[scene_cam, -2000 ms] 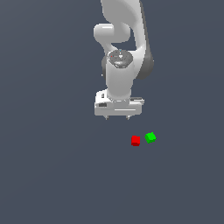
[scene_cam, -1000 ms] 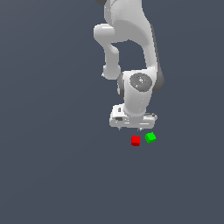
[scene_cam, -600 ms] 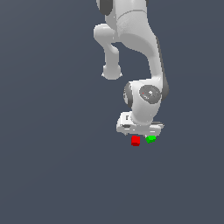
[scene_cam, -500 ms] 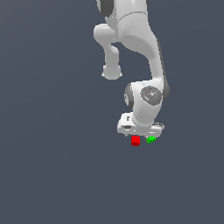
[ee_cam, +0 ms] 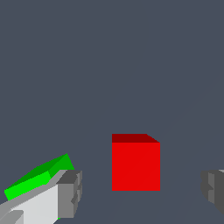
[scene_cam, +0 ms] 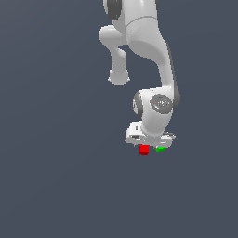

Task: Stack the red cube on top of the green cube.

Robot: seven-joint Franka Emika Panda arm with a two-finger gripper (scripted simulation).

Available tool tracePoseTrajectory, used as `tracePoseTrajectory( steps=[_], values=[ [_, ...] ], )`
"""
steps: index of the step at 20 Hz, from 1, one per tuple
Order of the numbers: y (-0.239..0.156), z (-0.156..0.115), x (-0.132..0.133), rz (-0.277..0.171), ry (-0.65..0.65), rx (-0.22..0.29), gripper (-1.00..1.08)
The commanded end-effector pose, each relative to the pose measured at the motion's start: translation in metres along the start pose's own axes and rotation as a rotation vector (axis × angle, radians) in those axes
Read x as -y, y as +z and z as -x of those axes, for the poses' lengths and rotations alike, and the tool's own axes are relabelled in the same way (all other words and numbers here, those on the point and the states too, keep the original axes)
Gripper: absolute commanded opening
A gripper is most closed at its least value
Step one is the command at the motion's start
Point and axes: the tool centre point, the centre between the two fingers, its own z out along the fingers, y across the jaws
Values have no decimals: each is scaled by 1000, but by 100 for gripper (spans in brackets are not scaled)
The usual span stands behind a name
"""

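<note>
The gripper (scene_cam: 149, 145) sits low over both cubes, its jaws spread wide and holding nothing. In the wrist view the red cube (ee_cam: 135, 164) rests on the floor between the two fingers (ee_cam: 70, 192), touching neither. The green cube (ee_cam: 39, 177) lies just outside one finger, partly hidden behind it, to the exterior view's right of the red cube.

the red cube (ee_cam: 135, 168) and the green cube (ee_cam: 38, 177) look plain, smooth and matt, flat in colour. the arm (scene_cam: 153, 56) has a smooth white shell with a soft sheen. the gripper's (ee_cam: 140, 192) fingertips (ee_cam: 70, 192) are grey, ridged pads. the floor (scene_cam: 56, 176) is matt slate grey.
</note>
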Motion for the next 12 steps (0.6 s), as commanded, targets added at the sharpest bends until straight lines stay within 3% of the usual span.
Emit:
tracePoseTrajectory(
  steps=[1, 12],
  values=[
    [8, 0, 0, 0, 0, 1, 100],
    [46, -1, 0, 0, 2, 0, 100]
  ],
)
